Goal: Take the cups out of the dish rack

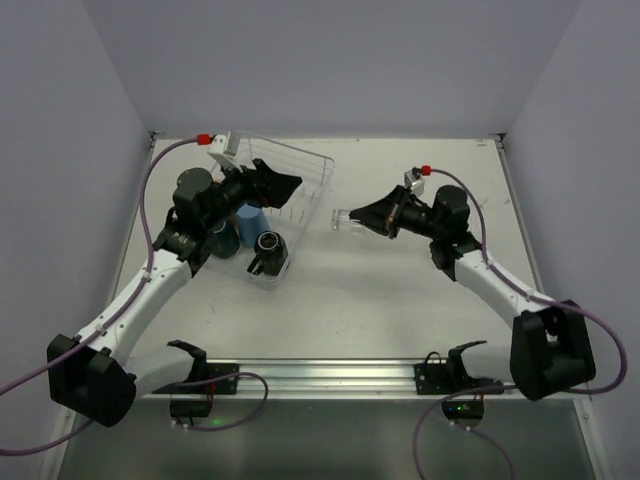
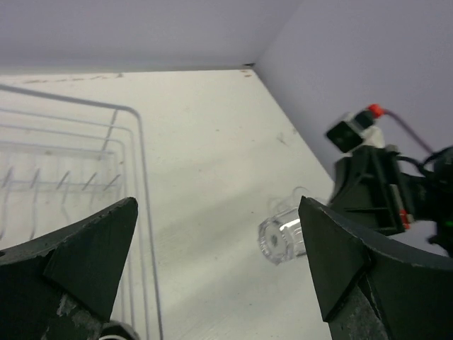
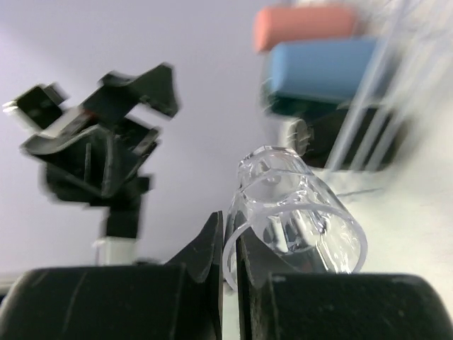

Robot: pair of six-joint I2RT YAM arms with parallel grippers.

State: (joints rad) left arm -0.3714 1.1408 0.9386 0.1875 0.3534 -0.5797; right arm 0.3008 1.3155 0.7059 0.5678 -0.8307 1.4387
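Note:
The see-through dish rack [image 1: 305,170] stands at the left-middle of the table, with a light-blue tumbler [image 1: 250,222] and a black mug [image 1: 268,250] in it. My left gripper [image 1: 282,185] is open and empty above the rack; its fingers [image 2: 78,262] are wide apart. My right gripper [image 1: 358,213] is shut on the rim of a small clear glass [image 3: 294,212], held on its side to the right of the rack. The glass also shows in the left wrist view [image 2: 279,237]. A salmon-pink tumbler [image 3: 304,25] and the blue one [image 3: 322,67] show blurred in the right wrist view.
The rack's wire-like rim and prongs [image 2: 71,163] fill the left of the left wrist view. Grey walls enclose the table on three sides. A metal rail [image 1: 320,372] runs along the near edge between the arm bases.

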